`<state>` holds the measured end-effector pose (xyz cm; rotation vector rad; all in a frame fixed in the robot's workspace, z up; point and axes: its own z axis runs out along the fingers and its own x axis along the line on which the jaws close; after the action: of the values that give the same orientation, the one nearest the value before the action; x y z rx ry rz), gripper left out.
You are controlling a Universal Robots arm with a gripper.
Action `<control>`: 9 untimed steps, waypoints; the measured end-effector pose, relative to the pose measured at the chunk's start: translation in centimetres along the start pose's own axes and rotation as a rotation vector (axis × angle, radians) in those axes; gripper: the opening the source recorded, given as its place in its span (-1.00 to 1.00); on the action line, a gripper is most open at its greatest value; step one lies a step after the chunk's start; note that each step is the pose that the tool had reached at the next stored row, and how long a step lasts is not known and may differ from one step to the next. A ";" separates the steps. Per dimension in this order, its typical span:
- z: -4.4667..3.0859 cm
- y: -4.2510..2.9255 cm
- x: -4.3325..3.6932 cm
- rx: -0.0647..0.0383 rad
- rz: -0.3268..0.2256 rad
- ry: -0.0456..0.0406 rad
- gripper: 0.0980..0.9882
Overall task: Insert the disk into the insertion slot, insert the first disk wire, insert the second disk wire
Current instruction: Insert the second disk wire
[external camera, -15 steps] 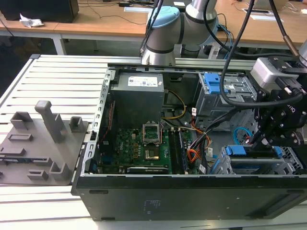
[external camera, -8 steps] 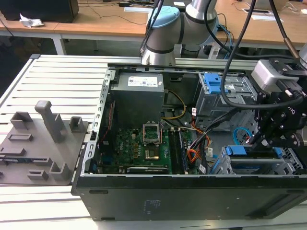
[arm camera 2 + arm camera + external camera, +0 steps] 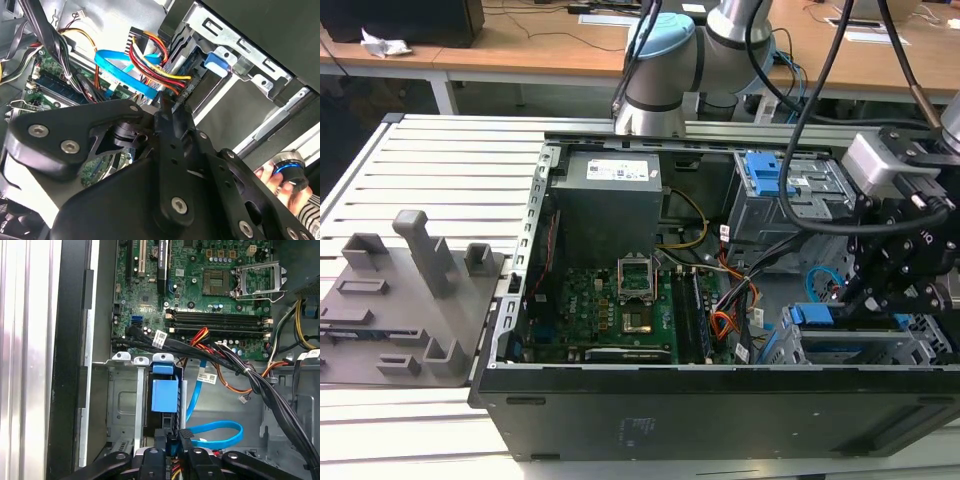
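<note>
Ribbed aluminium worktop [image 3: 440, 160] carries an open computer case [image 3: 720, 400] lying on its side, with wooden desks behind it and a grey moulded fixture [image 3: 410, 300] at the exterior view's left. Closest in, the tool [image 3: 171, 440] reaches down into the case corner at the drive cage; its black fingers [image 3: 186, 436] stand close together at the rear edge of the disk, but whether they pinch a connector there cannot be told, since the arm's own black linkages cover the tips in both wrist views. Just ahead of the tool sits the disk [image 3: 164, 396], seated in the insertion slot [image 3: 125, 405]: what shows of it is its bright blue carrier tab, the silver body being hidden inside the light grey sheet-metal bay. Beside the tool, a flat blue data cable [image 3: 215, 432] loops across the case floor, and a bundle of red, yellow and black power wires [image 3: 160, 65] ends right at the fingertips. Beyond these lies the green motherboard [image 3: 200, 285] with its memory slots and open processor socket. Farthest off, the power supply [image 3: 610, 200] and a taller grey box with a blue latch [image 3: 765, 175] stand against the back wall. A person's hand [image 3: 282, 182] is partly cut off at the second wrist view's edge.
</note>
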<state>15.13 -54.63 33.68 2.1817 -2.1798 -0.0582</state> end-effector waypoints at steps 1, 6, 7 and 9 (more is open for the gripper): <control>-0.27 0.02 0.01 0.000 0.000 -0.0007 -0.69; -2.51 0.17 0.02 0.000 0.000 0.0001 -0.71; -2.67 0.25 0.03 0.000 0.000 -0.0003 -0.87; -2.65 0.77 0.02 0.001 0.000 -0.0013 -0.98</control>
<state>14.54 -54.62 36.38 2.1832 -2.1806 -0.0587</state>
